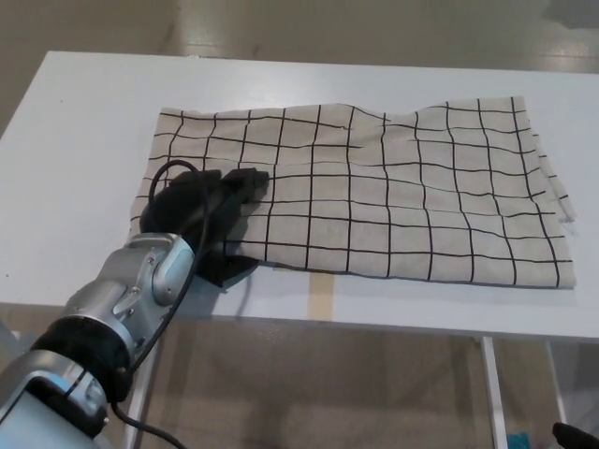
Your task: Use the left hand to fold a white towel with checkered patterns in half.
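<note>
Left hand (pixel 201 210): black, hovering above the near-left part of the towel, fingers pointing toward the towel's middle. The fingers are close together above the cloth, while the thumb sticks out below, over the towel's front edge. No cloth is pinched.
Left arm (pixel 126 304): silver forearm coming in from the lower left, with a black cable looping over the wrist; its lower end is cut off by the frame.
Right hand: only a dark scrap shows at the bottom right corner, too little to identify.
Towel (pixel 393 201): cream-white with a black grid, spread across the table, wider than deep. It looks doubled, with layered edges showing at the right end. Mild wrinkles run along the far edge. Its near-left corner is hidden under the hand.
Table (pixel 84 140): white, with the towel near its front edge; a tan tape strip (pixel 324 297) sits at that edge.
</note>
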